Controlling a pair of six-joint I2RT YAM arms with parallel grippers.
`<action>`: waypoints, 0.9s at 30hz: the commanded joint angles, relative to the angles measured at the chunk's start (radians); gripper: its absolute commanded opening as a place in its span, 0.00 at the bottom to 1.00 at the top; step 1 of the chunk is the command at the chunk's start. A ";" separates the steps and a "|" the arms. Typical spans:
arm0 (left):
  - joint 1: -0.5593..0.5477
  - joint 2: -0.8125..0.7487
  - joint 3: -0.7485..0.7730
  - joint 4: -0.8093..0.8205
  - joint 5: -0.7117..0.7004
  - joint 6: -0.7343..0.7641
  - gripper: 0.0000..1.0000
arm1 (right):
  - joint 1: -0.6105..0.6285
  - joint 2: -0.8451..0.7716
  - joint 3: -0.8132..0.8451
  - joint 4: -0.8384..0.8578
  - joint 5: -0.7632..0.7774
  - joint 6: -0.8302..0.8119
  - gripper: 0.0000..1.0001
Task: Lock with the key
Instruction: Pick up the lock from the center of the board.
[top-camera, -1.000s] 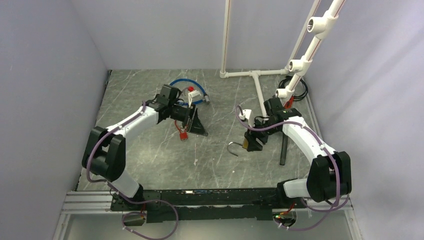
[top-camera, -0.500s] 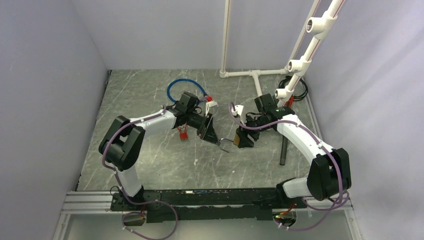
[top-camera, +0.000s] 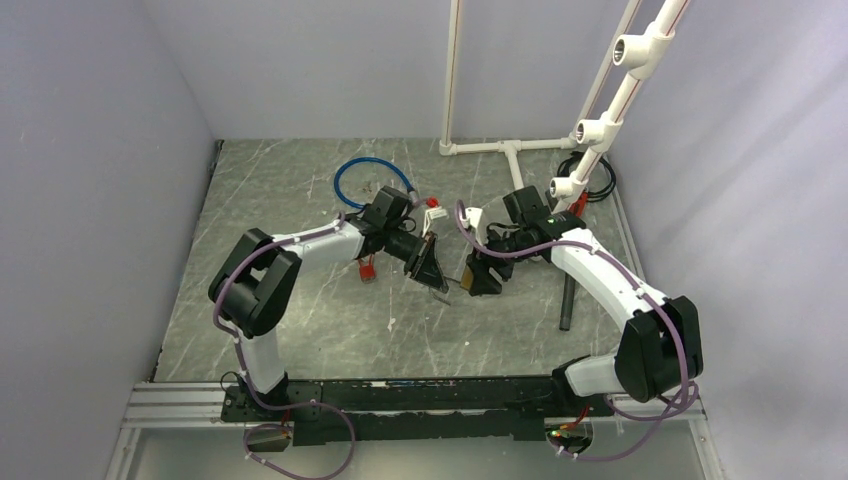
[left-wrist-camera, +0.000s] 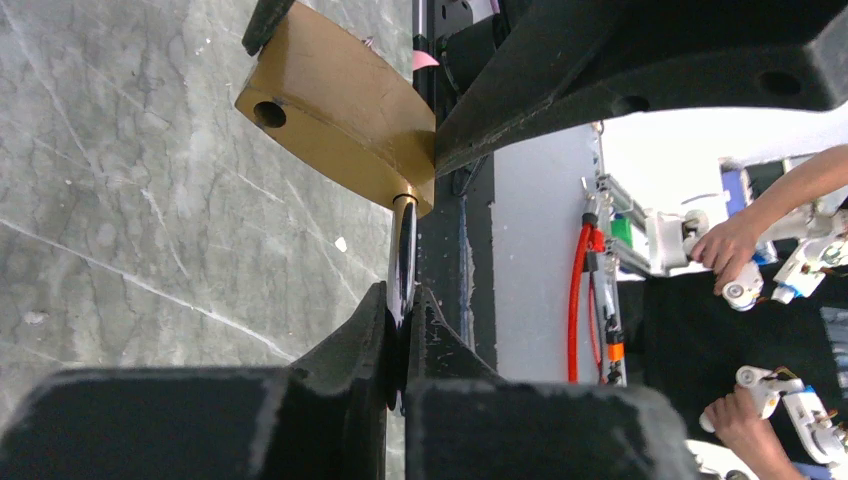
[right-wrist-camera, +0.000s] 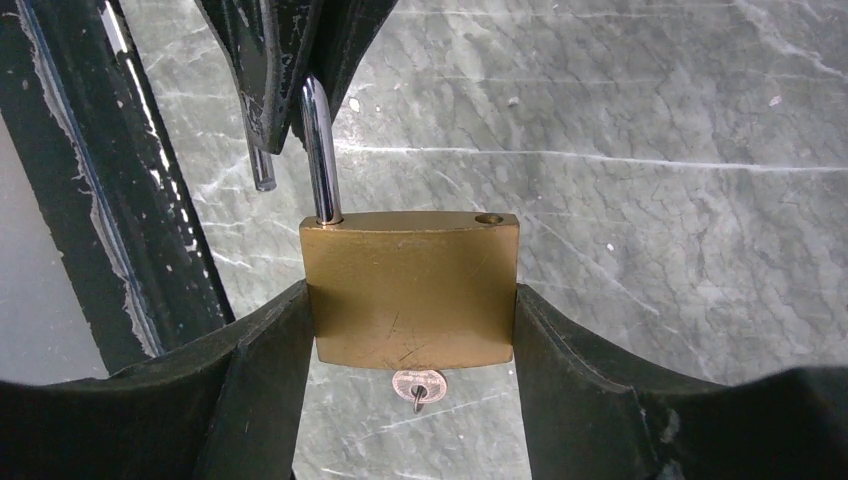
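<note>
My right gripper (right-wrist-camera: 412, 300) (top-camera: 482, 278) is shut on the flat sides of a brass padlock (right-wrist-camera: 410, 285), held above the table's middle. The key's small round head (right-wrist-camera: 418, 384) sticks out of the padlock's underside, with a ring through it. The steel shackle (right-wrist-camera: 320, 150) stands open: one leg is in the body and the free end hangs beside it. My left gripper (left-wrist-camera: 403, 300) (top-camera: 438, 280) is shut on the shackle (left-wrist-camera: 402, 250), just left of the padlock (left-wrist-camera: 340, 110).
A blue cable loop (top-camera: 368, 175) lies at the back left. A small red tagged item (top-camera: 366, 268) lies under the left forearm. A white pipe frame (top-camera: 510, 150) stands at the back right, and a black rod (top-camera: 567, 300) lies beside the right arm.
The left arm swung right from the blue cable to the padlock and its jaws closed on the shackle. The right arm shifted the padlock slightly left.
</note>
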 joint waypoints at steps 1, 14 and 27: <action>-0.007 -0.016 0.055 -0.032 0.042 0.043 0.00 | 0.006 -0.016 0.075 0.061 -0.083 0.029 0.38; 0.124 -0.166 0.178 -0.412 0.120 0.241 0.00 | 0.005 -0.159 0.037 0.137 -0.191 0.145 1.00; 0.193 -0.226 0.341 -0.673 0.121 0.438 0.00 | 0.005 -0.359 -0.058 0.448 -0.094 0.382 1.00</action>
